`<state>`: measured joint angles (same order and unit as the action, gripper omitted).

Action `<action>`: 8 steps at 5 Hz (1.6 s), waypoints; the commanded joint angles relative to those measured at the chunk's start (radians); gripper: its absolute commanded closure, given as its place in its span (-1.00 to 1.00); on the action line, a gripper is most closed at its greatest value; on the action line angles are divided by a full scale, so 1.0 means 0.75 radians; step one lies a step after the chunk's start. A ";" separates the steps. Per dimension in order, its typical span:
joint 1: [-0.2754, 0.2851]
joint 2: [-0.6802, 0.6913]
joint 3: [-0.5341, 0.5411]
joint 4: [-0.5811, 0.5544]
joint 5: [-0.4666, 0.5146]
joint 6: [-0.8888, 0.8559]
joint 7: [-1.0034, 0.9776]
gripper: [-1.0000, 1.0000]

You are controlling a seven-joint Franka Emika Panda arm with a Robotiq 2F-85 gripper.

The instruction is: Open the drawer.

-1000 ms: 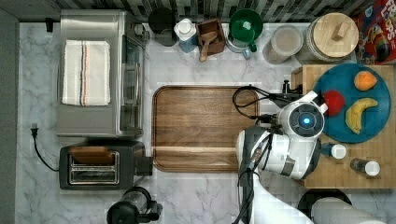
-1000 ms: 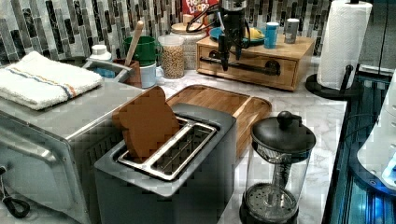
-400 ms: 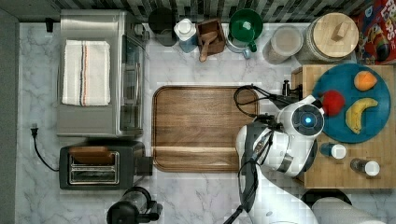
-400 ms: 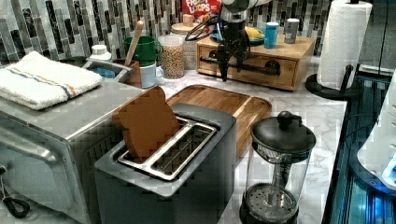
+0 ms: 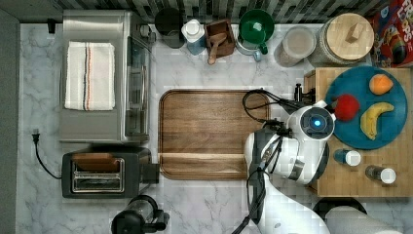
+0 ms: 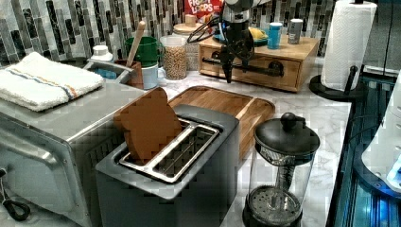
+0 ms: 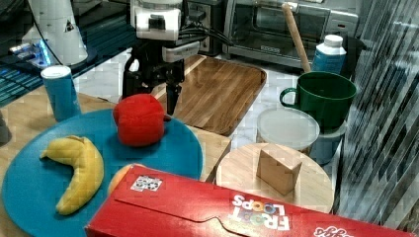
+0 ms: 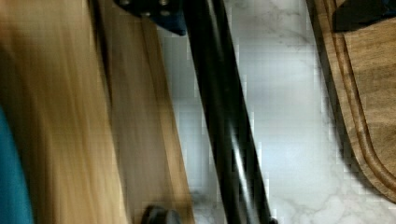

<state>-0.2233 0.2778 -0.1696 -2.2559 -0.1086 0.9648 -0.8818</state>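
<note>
Nearest the left view's camera, a toaster (image 6: 170, 156) is holding a brown slice that is hiding part of the wooden tray (image 6: 222, 101) behind it, and a glass coffee press (image 6: 283, 175) is standing to the left view's right. Farther back, past the tray, the drawer (image 6: 283, 78) is sitting at the far end of the marble counter (image 6: 307, 111), in a light wooden box carrying a blue plate (image 5: 365, 107) of fruit. The drawer is still shut.

The gripper (image 6: 235, 66) is covering part of the black bar handle (image 6: 265, 71) in the left view. From above, the white arm (image 5: 292, 151) is overhanging the box's front edge, masking the drawer's front. The wrist view is smearing everything: the handle (image 8: 219, 116) is running out of frame at both ends, with the drawer's pale wood (image 8: 135, 130) on one side and marble and the tray's corner (image 8: 373, 116) on the other.

The arm is reaching over from the top view's near edge, wrist pointing straight down. The gripper (image 7: 150, 89) is hanging in front of the drawer with its fingers (image 7: 170, 101) spread apart — straddling the bar, gripping nothing. In the right view, a red apple (image 7: 140, 120) is sitting just in front of them.
</note>
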 commanded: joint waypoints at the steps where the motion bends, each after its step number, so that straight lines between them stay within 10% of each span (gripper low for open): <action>1: 0.229 -0.038 0.161 -0.101 0.218 0.219 0.016 -1.00; 8: 0.323 -0.197 0.430 -0.235 0.102 0.146 0.426 -1.00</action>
<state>-0.0754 0.1777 0.0916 -2.4160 -0.0731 1.0859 -0.6606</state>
